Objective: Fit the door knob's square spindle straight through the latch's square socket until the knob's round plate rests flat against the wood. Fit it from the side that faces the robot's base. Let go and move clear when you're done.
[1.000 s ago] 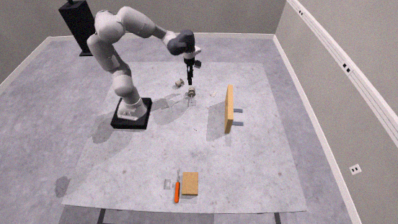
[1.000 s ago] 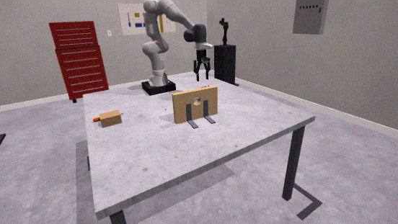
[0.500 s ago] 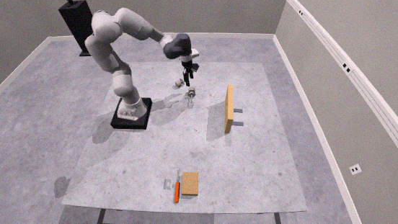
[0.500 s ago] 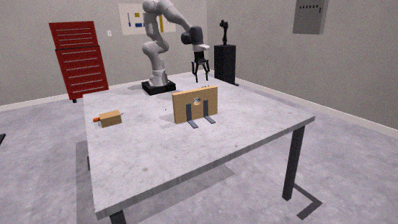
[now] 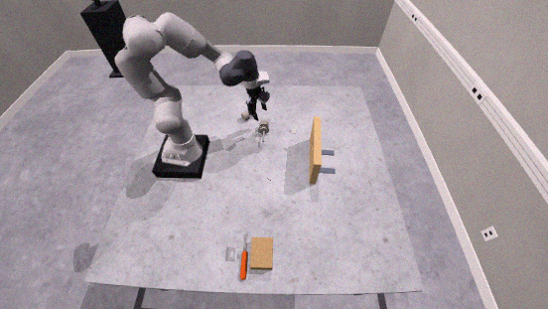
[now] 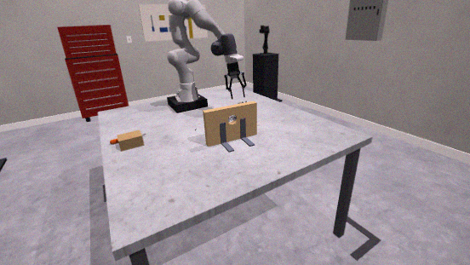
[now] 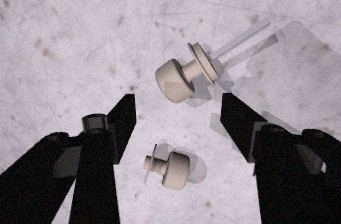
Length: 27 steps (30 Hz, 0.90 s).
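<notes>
The door knob (image 5: 263, 126) (image 7: 183, 78) lies on its side on the table, its round plate and long square spindle (image 7: 241, 43) pointing away from the knob head. A second, shorter knob (image 5: 244, 115) (image 7: 171, 170) lies close by. My gripper (image 5: 254, 113) (image 6: 235, 90) (image 7: 178, 107) hangs a little above the table over both knobs, fingers partly apart with nothing between them. The upright wooden board (image 5: 315, 149) (image 6: 213, 129) stands on two grey feet further out, with the latch's socket (image 6: 232, 118) near its middle.
A small wooden block (image 5: 261, 252) (image 6: 130, 140) and an orange-handled screwdriver (image 5: 243, 264) lie near the table's edge. A black pedestal (image 5: 106, 25) (image 6: 265, 74) and a red cabinet (image 6: 94, 70) stand off the table.
</notes>
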Available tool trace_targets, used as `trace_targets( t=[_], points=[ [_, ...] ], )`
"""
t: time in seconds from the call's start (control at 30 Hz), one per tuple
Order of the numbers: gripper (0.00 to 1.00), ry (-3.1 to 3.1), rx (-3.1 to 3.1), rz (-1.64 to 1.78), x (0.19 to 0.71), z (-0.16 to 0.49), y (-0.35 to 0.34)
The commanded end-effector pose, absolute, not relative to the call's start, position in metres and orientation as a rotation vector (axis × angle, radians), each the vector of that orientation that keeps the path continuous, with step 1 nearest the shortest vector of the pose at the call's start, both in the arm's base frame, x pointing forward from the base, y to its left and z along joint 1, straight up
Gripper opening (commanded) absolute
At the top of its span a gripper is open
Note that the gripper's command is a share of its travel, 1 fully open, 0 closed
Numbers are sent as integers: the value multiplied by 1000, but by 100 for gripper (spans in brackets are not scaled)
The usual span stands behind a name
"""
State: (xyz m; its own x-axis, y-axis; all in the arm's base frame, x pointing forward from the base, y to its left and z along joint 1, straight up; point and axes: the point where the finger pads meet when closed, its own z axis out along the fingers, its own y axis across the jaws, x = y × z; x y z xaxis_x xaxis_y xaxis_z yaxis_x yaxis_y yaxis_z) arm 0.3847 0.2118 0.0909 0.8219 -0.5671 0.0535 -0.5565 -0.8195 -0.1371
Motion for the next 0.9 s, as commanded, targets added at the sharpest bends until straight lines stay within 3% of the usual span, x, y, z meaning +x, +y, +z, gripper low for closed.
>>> trace_targets(
  t=[0.0, 0.87],
  points=[
    [57, 1153, -2776, -209, 390, 90, 216],
    [57, 1758, -2328, -320, 378, 68, 216]
  ],
)
